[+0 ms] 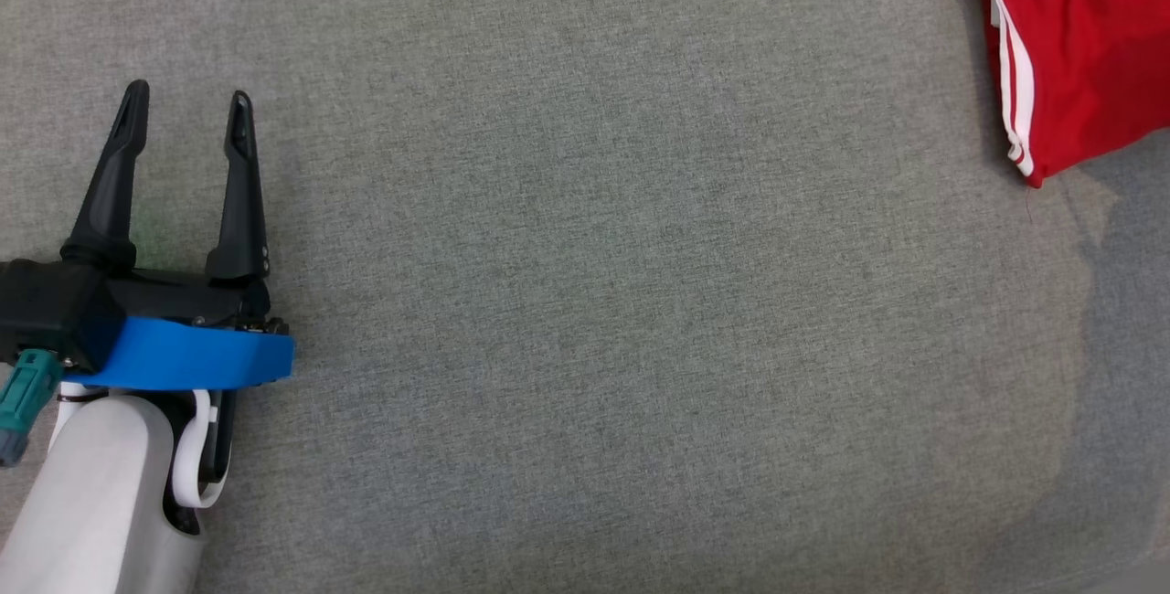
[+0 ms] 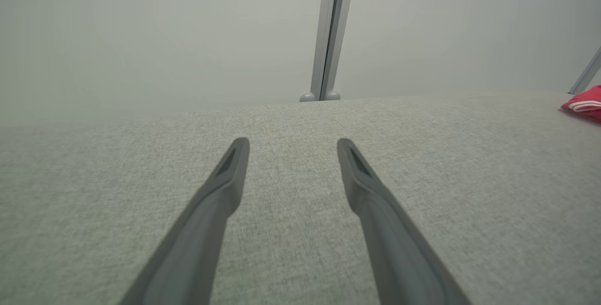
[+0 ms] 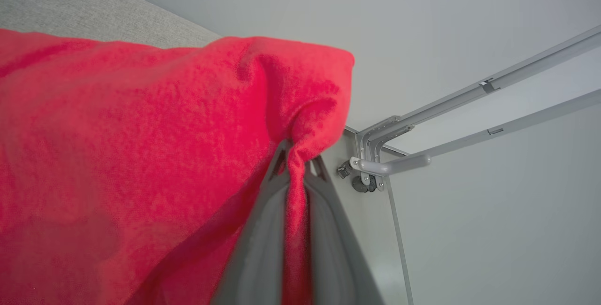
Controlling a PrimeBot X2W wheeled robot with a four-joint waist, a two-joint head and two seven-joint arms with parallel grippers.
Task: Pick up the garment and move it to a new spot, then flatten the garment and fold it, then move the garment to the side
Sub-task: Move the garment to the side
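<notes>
Left tool released, fingers spread, over the grey fabric counter at head view's lower left. White-striped red garment sits at the counter's far upper right, well apart from left tool. Right tool clenched on a pinched fold of red garment, cloth bunched between its fingers.

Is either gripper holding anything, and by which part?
The right gripper pinches a bunched fold of the red garment; the left gripper is open and empty.

Soft, even light; a faint shadow darkens the grey surface at four o'clock in the head view; the right wrist view's garment blurs at eight o'clock.
</notes>
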